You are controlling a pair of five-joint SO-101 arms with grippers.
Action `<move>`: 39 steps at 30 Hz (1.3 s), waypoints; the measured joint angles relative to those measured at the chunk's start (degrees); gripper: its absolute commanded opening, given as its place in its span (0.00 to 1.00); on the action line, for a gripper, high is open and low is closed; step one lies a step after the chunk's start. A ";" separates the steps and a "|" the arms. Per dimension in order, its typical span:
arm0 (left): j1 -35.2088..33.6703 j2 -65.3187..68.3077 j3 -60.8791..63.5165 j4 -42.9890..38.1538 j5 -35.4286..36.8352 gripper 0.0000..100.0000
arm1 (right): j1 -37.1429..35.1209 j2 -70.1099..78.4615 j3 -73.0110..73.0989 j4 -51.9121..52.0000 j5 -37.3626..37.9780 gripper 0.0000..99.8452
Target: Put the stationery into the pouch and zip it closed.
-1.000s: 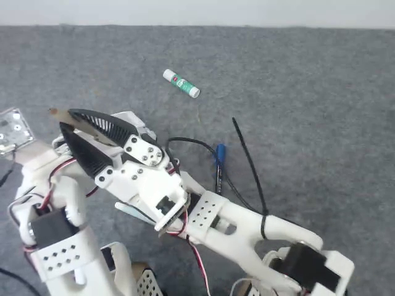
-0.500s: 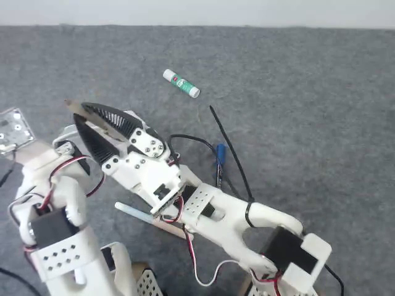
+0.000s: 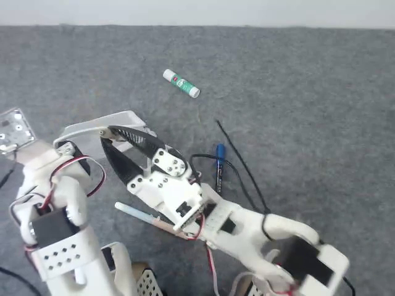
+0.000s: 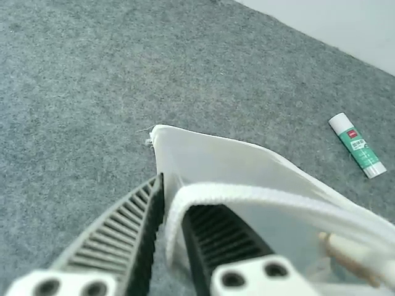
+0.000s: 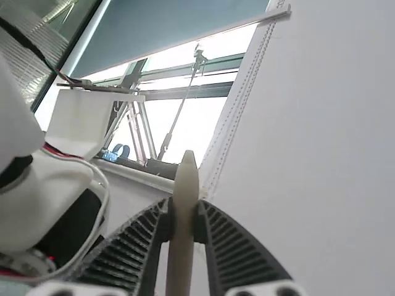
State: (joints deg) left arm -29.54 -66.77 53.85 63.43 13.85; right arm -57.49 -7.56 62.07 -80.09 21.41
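In the left wrist view my left gripper is shut on the rim of the white pouch, which is held open above the carpet. The high view shows the pouch at the left, and my right gripper is well above it. That gripper is shut on a cream stick. A beige stick end shows at the pouch opening. A glue stick lies far back on the carpet. Near the middle lies a blue pen, and a pale blue pen lies under the right arm.
A black cable loops from the right arm over the carpet near the blue pen. The left arm's white body fills the near left. Open grey carpet stretches to the right and back.
My right gripper has swung right and down with the stick, from above the left arm to well above the pouch. The stick's tip no longer sticks out at the left.
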 measured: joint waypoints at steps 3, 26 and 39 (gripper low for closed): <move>0.00 0.00 0.00 0.00 0.00 0.01 | 0.00 -5.01 1.76 8.35 -0.18 0.01; 0.00 0.00 0.00 -0.70 0.00 0.01 | 3.60 -13.71 2.20 37.36 -16.26 0.06; 0.35 0.00 0.09 -0.97 0.00 0.01 | 3.78 -15.21 -3.08 53.10 -22.86 0.16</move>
State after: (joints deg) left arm -29.19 -66.77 53.93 62.46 13.85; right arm -53.71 -22.77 58.99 -26.99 -1.45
